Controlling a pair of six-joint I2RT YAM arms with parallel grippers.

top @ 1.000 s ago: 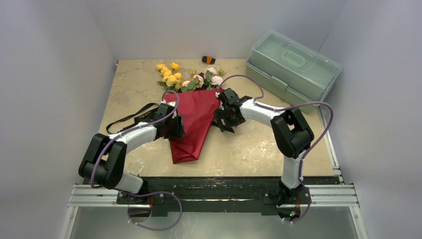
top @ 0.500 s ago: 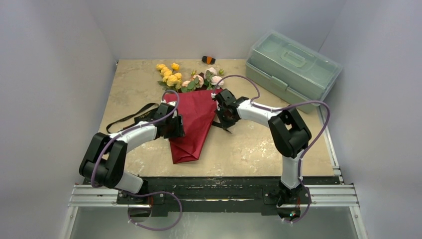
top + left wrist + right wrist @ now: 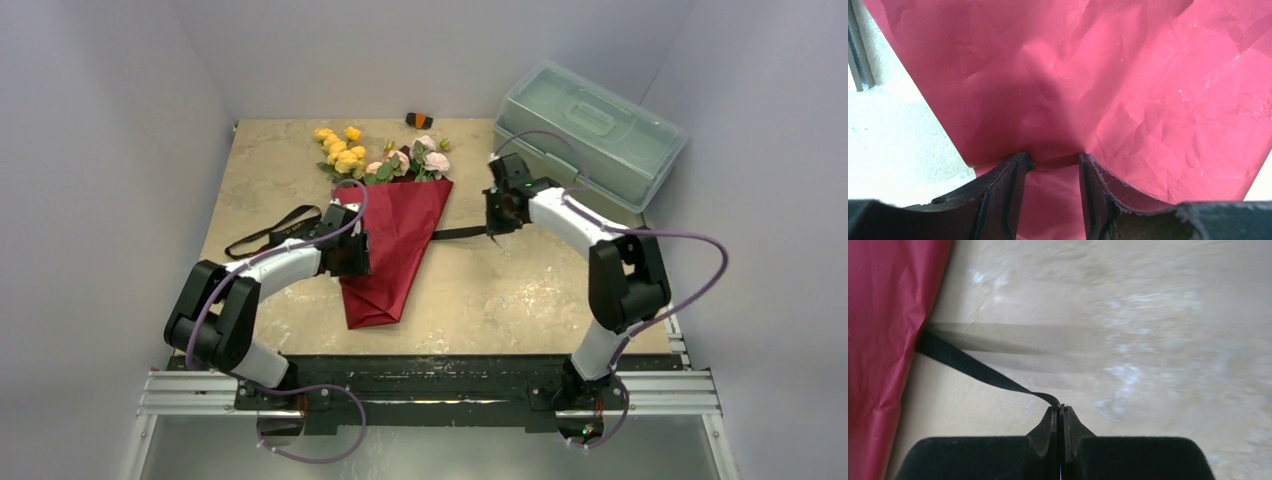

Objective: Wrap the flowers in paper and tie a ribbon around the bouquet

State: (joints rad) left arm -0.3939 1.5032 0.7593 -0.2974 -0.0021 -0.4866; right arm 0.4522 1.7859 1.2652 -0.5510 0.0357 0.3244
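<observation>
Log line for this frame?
left gripper: part open at paper | right gripper: shut on ribbon end | ribbon: runs under paper | tie: not done

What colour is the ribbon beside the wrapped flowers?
Black; the ribbon shows clearest from the right wrist.

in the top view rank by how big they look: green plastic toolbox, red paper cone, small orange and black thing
Largest: pale green plastic toolbox.
Then the dark red crinkled paper cone.
Smallest: the small orange and black object.
</observation>
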